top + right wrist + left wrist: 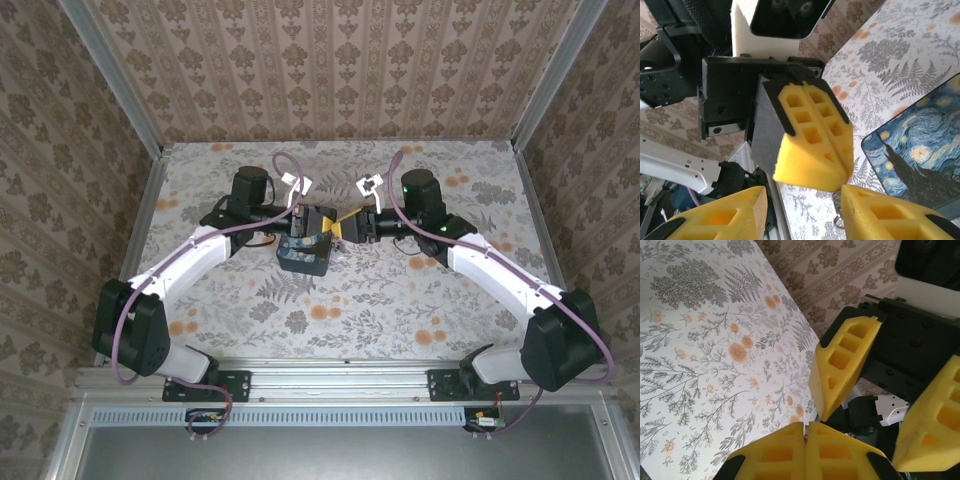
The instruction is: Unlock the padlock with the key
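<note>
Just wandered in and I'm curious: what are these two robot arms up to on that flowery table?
The left gripper is pinched shut on what looks like the small key, which dangles below it. The right gripper is open around the left one's tip, perhaps to take it. The blue starry-night box lies on the table beside them.

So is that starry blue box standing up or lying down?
Lying flat. The box rests on the flowered table with its painted face up. Locked or unlocked: cannot tell.
</note>
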